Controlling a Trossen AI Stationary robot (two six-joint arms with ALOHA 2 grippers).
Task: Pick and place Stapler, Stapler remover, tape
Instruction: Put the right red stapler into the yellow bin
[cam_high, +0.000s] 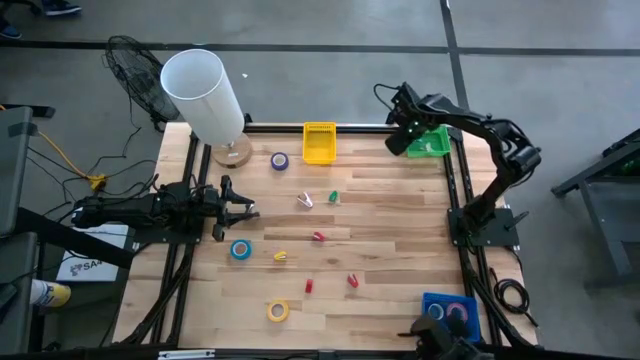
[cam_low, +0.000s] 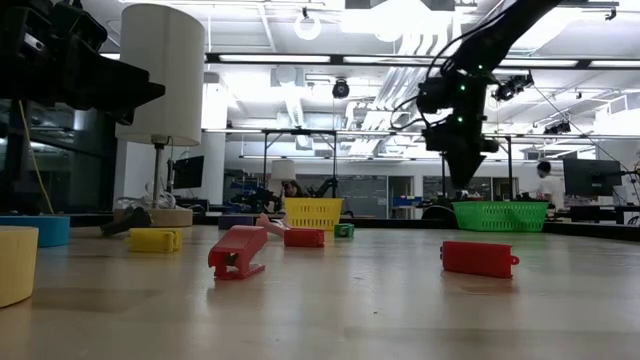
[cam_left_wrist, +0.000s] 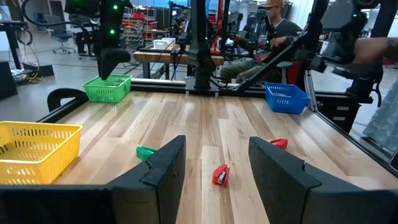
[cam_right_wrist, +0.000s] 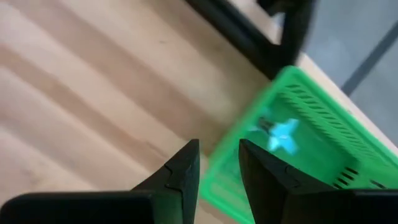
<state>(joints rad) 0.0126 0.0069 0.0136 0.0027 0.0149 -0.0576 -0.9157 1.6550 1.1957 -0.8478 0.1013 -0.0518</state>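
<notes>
Fingers of my right gripper (cam_right_wrist: 217, 163) stand slightly parted, holding nothing, above the green basket (cam_high: 432, 143), where a pale blue piece (cam_right_wrist: 280, 132) lies. My left gripper (cam_high: 240, 208), open and empty, waits nearest the blue tape (cam_high: 241, 250); farther off lie purple tape (cam_high: 279, 160) and yellow tape (cam_high: 278, 311). No legible writing.

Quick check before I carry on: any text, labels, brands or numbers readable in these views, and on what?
"SA...": dark partial letters on the white sheet on the floor by the left arm's base, in the high view; the rest is cut off and blurred.
Baskets, tape rolls and the small pieces on the table: no print readable.
Background room signs: too small to read.
</notes>
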